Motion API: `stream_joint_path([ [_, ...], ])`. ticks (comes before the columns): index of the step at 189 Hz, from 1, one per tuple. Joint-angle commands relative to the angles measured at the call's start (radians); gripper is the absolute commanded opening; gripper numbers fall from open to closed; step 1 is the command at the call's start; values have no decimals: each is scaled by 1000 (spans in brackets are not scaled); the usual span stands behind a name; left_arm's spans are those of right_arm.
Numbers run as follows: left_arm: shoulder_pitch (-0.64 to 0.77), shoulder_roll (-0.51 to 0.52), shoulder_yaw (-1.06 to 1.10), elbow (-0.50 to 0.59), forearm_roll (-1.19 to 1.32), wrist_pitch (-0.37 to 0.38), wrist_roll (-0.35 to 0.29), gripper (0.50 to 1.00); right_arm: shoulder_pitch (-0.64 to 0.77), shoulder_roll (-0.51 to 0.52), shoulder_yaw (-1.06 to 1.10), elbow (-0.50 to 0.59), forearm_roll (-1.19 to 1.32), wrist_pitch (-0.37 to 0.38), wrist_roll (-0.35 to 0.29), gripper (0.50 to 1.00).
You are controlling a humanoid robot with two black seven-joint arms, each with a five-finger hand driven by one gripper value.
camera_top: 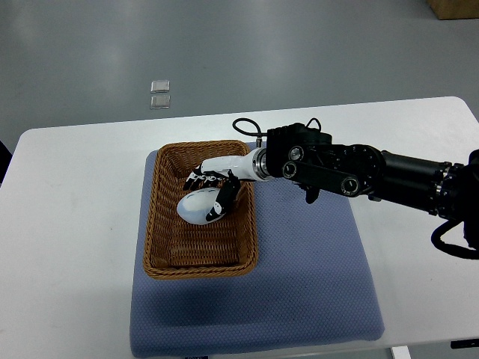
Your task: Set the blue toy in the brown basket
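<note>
Woven brown basket (200,265) sits left of centre in the frame on a blue mat (299,292) over the white table (67,224). Reaching in from the right edge, the right hand (215,187) is inside the basket's upper half, fingers curled around a pale rounded toy (198,208) (it looks white here, not blue).

Desk (75,224): white, rounded corners.
On desk: blue mat (314,277), lying flat.
On mat: brown basket (153,224), toward its left side.
</note>
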State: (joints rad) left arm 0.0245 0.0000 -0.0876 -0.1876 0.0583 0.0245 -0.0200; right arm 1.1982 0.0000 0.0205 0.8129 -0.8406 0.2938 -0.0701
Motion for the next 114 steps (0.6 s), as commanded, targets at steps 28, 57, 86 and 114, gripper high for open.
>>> stream_joint_path([
  [28,0,0,0,0,0,0,0,1000,32,0,13,2,17,7,7,899],
  [57,0,0,2,0,0,0,0,1000,57,0,85,2,43,10,13,901],
  [86,0,0,2,0,0,0,0,1000,58,-60,219,3,64,21,15,903],
  [114,0,0,2,0,0,0,0,1000,12,-167,409,3,141,19,21,903],
])
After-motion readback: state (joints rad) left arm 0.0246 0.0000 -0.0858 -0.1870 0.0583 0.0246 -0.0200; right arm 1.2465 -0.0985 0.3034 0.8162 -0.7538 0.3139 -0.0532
